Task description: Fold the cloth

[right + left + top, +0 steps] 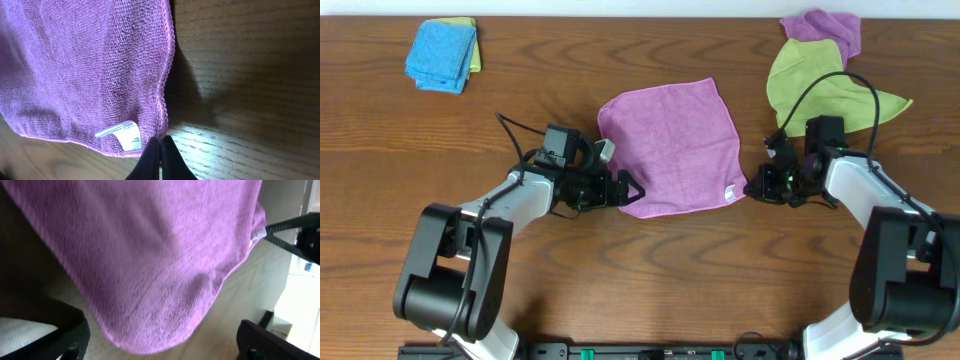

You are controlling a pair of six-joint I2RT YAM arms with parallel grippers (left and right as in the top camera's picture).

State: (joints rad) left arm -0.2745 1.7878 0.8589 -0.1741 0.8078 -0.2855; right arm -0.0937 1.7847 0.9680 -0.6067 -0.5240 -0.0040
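Note:
The lilac cloth (670,145) lies spread flat on the wooden table, its white tag (728,193) at the near right corner. My left gripper (628,190) is open at the near left corner. In the left wrist view (165,347) the cloth's rounded corner (160,280) lies between the wide-apart fingers. My right gripper (757,187) is at the near right corner. In the right wrist view its fingers (160,147) are shut together on the cloth's hem (90,65), right beside the tag (122,134).
A lime-green cloth (810,85) and another purple cloth (825,30) lie crumpled at the far right, close behind my right arm. A folded blue cloth (442,55) on a yellow-green one sits at the far left.

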